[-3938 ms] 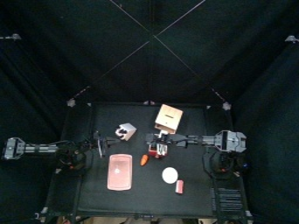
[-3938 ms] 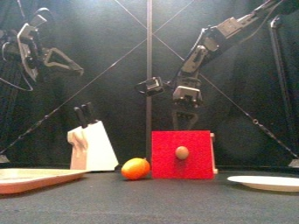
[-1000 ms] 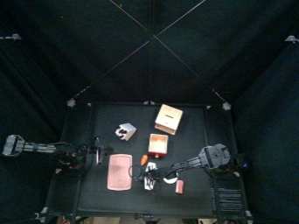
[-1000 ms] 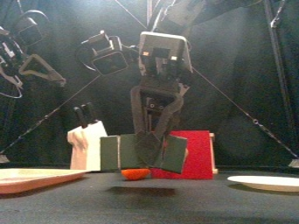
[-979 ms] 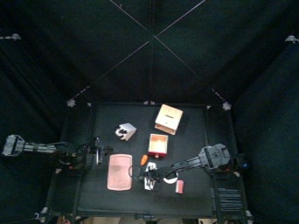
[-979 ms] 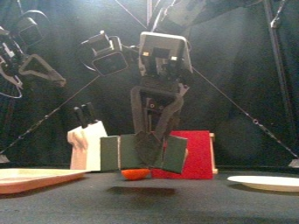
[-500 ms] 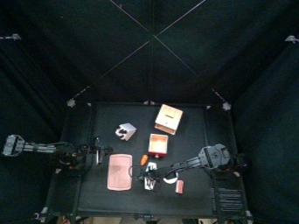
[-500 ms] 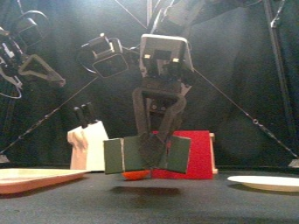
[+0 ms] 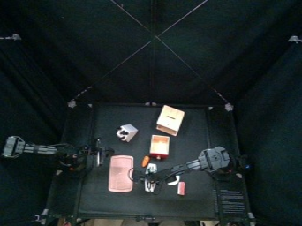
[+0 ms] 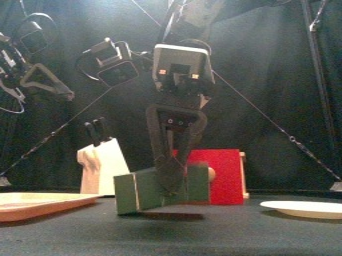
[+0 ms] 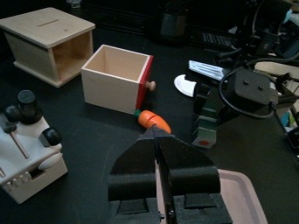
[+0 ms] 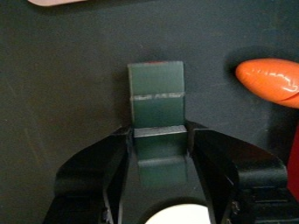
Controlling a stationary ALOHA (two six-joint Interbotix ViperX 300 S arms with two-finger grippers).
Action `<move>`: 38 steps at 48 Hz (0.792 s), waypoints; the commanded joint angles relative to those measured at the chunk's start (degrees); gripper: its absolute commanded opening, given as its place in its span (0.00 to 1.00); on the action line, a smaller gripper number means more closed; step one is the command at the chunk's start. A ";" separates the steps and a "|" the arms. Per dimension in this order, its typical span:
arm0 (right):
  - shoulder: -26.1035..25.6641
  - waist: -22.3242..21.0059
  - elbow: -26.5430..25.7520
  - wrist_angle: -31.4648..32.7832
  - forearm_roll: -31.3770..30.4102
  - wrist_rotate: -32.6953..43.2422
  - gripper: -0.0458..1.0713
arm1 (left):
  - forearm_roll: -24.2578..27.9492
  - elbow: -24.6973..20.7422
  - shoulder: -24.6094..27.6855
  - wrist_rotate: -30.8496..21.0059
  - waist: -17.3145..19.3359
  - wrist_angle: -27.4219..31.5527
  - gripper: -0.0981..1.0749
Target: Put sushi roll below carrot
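The carrot is a small orange-red piece lying between the pink tray and the white disc; it also shows in the right wrist view and the left wrist view. My right gripper reaches across, just on the front side of the carrot. It is shut on the sushi roll, whose dark green side shows between the jaws. In the front view the roll hangs low, at or just above the table, and hides the carrot. My left gripper is shut and empty, resting at the table's left.
A pink tray lies left of the carrot. A red box and a tan box stand behind it, and a white-grey block at the back left. A white disc and a small red piece lie right of my gripper.
My right gripper has come down with the sushi roll, from hanging above the table to table level in front of the carrot. The left arm has moved only a little.
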 commanded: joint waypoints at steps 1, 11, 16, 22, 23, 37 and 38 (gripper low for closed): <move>-0.88 -0.09 -2.11 1.49 0.44 0.09 0.82 | 0.18 -0.79 0.09 0.09 0.09 -0.26 0.30; -0.26 0.79 -4.31 3.96 -0.35 -0.09 0.87 | 0.18 -0.70 0.09 0.18 0.09 -0.26 0.30; -1.05 0.79 -4.83 4.39 -0.62 0.18 0.87 | 0.18 -0.79 0.09 0.18 0.09 -0.26 0.30; -2.37 0.79 -4.13 4.39 -0.70 0.09 0.87 | 0.18 -0.79 0.09 0.18 0.09 -0.26 0.30; -2.46 0.79 -4.04 4.39 -0.70 0.18 0.87 | 0.18 -0.79 0.09 0.18 0.18 -0.26 0.30; -4.31 0.70 -2.72 3.08 -2.20 0.79 0.87 | 0.44 -1.05 0.09 0.35 1.23 -0.26 0.30; -4.57 0.62 -2.55 2.81 -2.37 0.97 0.87 | 0.44 -1.05 0.09 0.26 1.41 -0.26 0.30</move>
